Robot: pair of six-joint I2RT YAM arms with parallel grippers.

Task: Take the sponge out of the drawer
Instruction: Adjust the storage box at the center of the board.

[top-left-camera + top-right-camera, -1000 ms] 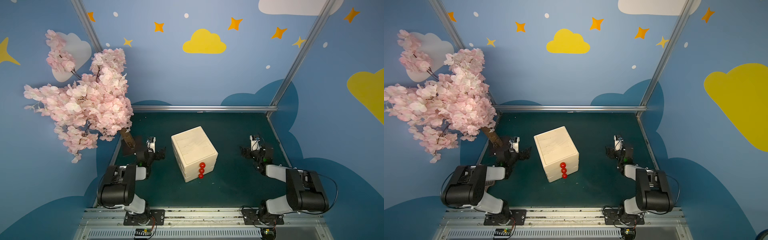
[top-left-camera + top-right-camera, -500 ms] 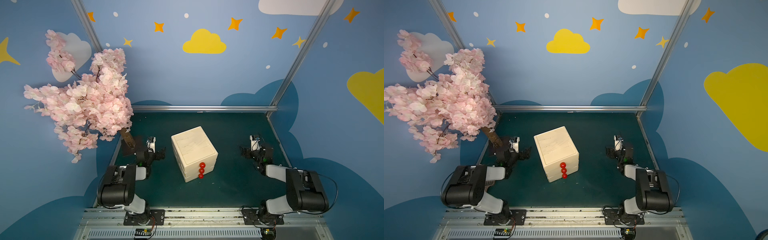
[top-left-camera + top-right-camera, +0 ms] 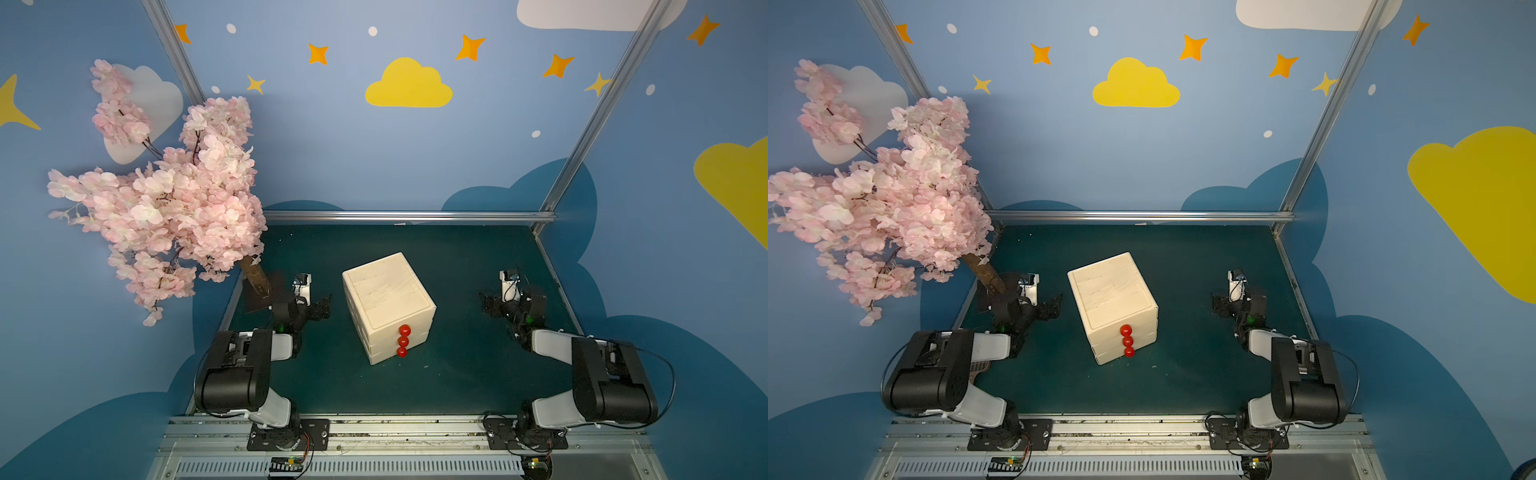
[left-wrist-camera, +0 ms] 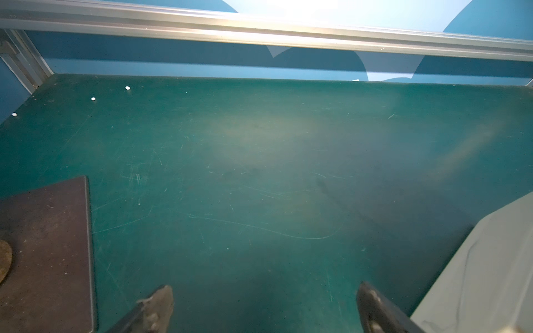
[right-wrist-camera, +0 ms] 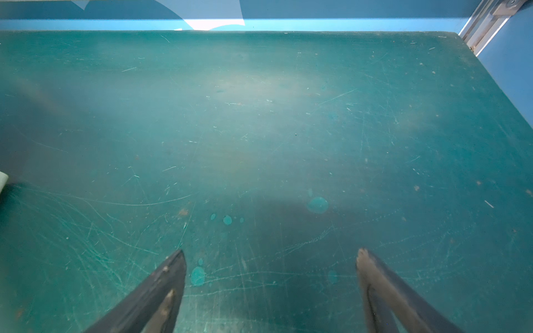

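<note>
A cream cabinet [image 3: 388, 291] [image 3: 1113, 289] stands mid-table in both top views, turned at an angle. Its three stacked drawers are all shut, each with a red knob [image 3: 404, 330]. The sponge is hidden. My left gripper [image 3: 320, 309] [image 4: 264, 291] rests low on the mat to the left of the cabinet, open and empty; the cabinet's side [image 4: 484, 274] shows beside one finger. My right gripper [image 3: 492, 305] [image 5: 271, 256] sits low on the mat well to the right of the cabinet, open with only bare mat between its fingers.
A pink blossom tree [image 3: 166, 199] leans over the table's left edge, and its dark base plate [image 4: 43, 245] lies just beside my left gripper. An aluminium rail [image 3: 407, 216] and blue walls close the back and sides. The green mat [image 3: 457, 374] lies around the cabinet.
</note>
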